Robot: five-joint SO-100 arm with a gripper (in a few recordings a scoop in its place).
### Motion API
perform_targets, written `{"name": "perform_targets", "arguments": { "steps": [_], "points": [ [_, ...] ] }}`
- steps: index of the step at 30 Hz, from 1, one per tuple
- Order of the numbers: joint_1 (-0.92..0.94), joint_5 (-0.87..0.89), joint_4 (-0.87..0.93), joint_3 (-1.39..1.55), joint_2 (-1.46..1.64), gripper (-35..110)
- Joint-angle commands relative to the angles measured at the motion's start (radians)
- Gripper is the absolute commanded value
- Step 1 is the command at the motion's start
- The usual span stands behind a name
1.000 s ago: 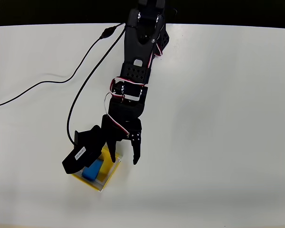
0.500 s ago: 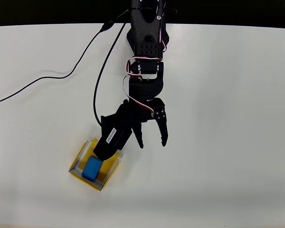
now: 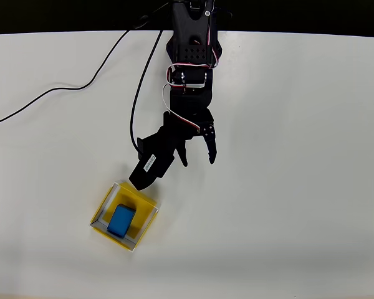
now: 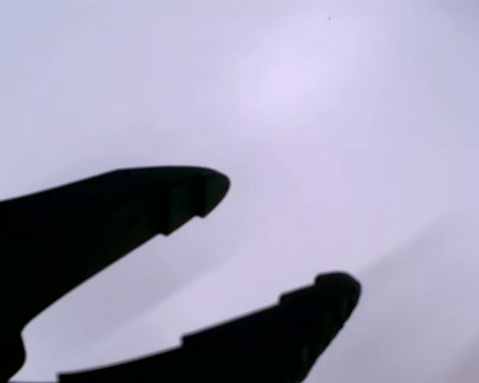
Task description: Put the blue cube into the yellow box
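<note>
The blue cube (image 3: pixel 121 220) lies inside the yellow box (image 3: pixel 102 208), which sits on the white table at the lower left of the overhead view. My black gripper (image 3: pixel 198 162) hangs open above and to the right of the box, well apart from it, with nothing between its fingers. In the wrist view the gripper (image 4: pixel 283 239) shows as two dark spread fingers over bare white table.
A black cable (image 3: pixel 62 93) runs across the upper left of the white table (image 3: pixel 299 156). The black arm (image 3: pixel 190 56) reaches down from the top edge. A dark strip borders the table's far edge.
The arm has drawn back from the yellow box, up and to the right. The blue cube stays in the box, now fully uncovered. The gripper remains open.
</note>
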Motion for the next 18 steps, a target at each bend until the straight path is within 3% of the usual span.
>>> {"name": "perform_targets", "arguments": {
  "steps": [1,12,18],
  "points": [
    [0.025,-0.032,0.015,0.098,0.167,27],
    [0.08,-0.094,0.138,0.359,0.453,25],
    [0.083,-0.097,0.387,0.364,0.545,16]
  ]
}}
